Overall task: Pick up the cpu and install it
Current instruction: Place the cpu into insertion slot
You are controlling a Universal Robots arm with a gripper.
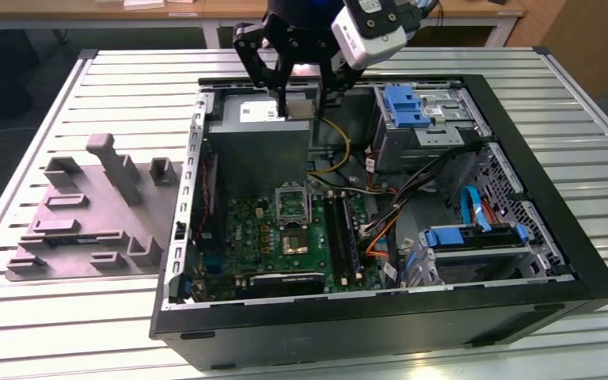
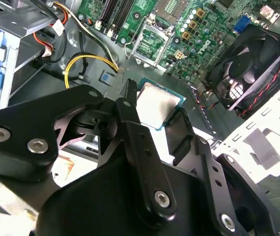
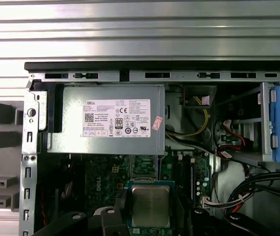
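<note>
Slatted metal forms the counter (image 1: 93, 317), and on it we see an open computer case (image 1: 557, 237) lying on its side. We find the claw (image 1: 302, 99) hanging over the case's far end. It is closed down narrowly on the cpu (image 1: 300, 108), and its black fingers (image 2: 128, 96) press against two opposite edges of the chip.

In both wrist views the cpu (image 2: 158, 104) (image 3: 151, 205) sits flat between the fingertips. Its silvery top faces up and a thin green rim shows around it. It is lifted clear and touches nothing but the claw.

Directly beneath the claw we make out the grey power supply (image 1: 256, 142) with its white label (image 3: 116, 118). Farther down inside the case, beyond the power supply from the claw, lies the green motherboard (image 1: 283, 253). In the second wrist view we see the socket (image 2: 152, 42) on it, well apart from the held chip. A black fan (image 2: 248, 69) with red wires stands off to one side of the claw. A blue drive bracket (image 1: 404, 105) sits just beside the claw on the other side. Outside the case, well away from the claw, a grey moulded fixture (image 1: 82, 214) rests on the counter.
</note>
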